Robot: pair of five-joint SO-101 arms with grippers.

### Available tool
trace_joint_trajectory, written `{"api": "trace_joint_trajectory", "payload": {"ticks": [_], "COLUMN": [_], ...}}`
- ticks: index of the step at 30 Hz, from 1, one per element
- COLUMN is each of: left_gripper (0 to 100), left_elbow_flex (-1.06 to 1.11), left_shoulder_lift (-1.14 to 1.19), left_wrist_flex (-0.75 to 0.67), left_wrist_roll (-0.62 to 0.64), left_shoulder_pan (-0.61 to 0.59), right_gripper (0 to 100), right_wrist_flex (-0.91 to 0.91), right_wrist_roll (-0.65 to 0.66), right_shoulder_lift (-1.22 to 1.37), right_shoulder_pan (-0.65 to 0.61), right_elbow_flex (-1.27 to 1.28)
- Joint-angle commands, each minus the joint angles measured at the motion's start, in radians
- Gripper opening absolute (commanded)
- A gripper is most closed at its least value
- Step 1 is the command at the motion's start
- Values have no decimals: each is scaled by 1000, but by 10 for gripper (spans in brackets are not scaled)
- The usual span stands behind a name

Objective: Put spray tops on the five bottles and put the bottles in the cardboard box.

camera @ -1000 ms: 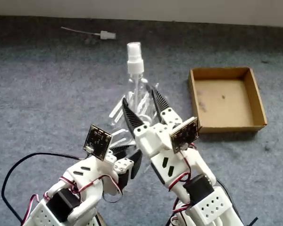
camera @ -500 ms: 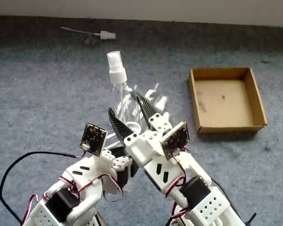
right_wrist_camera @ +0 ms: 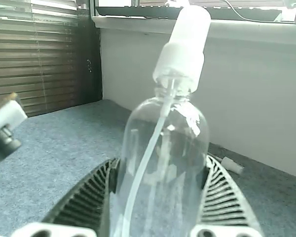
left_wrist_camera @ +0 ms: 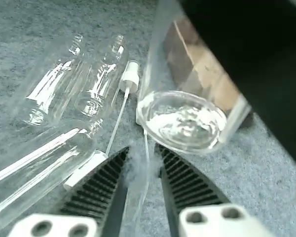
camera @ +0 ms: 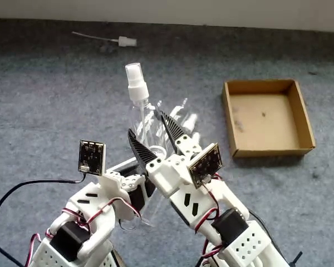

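My right gripper (camera: 154, 136) (right_wrist_camera: 160, 165) is shut on a clear bottle (camera: 143, 122) (right_wrist_camera: 163, 143), held upright above the carpet. A white spray top (camera: 136, 83) (right_wrist_camera: 183, 47) sits on its neck, with the dip tube hanging inside. My left gripper (camera: 140, 186) (left_wrist_camera: 142, 149) hangs just below the bottle's base (left_wrist_camera: 182, 121), fingers a little apart and holding nothing. Several clear bottles (left_wrist_camera: 54, 94) without tops lie on the carpet beneath, and a loose spray top (left_wrist_camera: 129, 79) lies among them. The cardboard box (camera: 229, 119) stands empty to the right.
Another spray top (camera: 125, 40) with its long tube lies at the back left near the wall. The whole floor is grey carpet (camera: 44, 111), with free room on the left. A window blind (right_wrist_camera: 34, 54) and wall stand behind.
The right gripper has carried the capped bottle to the left and nearer the arms. The left arm's wrist has swung leftward below the bottle.
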Motion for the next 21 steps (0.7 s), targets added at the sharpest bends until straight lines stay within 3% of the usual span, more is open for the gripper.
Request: {"api": "trace_joint_trajectory", "payload": {"ticks": [1, 13, 21], "left_gripper": [30, 30, 30], "left_elbow_flex": [-68, -159, -45], "left_shoulder_lift": [-5, -5, -5], "left_wrist_flex": [3, 100, -78], "left_wrist_roll": [-31, -43, -41], "left_shoulder_pan": [134, 136, -50], "right_gripper": [109, 109, 109], "right_wrist_flex": [-4, -8, -4], "right_wrist_roll": [-2, -9, -9], "right_shoulder_lift": [-18, -19, -19], "right_shoulder_pan": [-4, 30, 30], "right_elbow_flex": [-10, 94, 104]}}
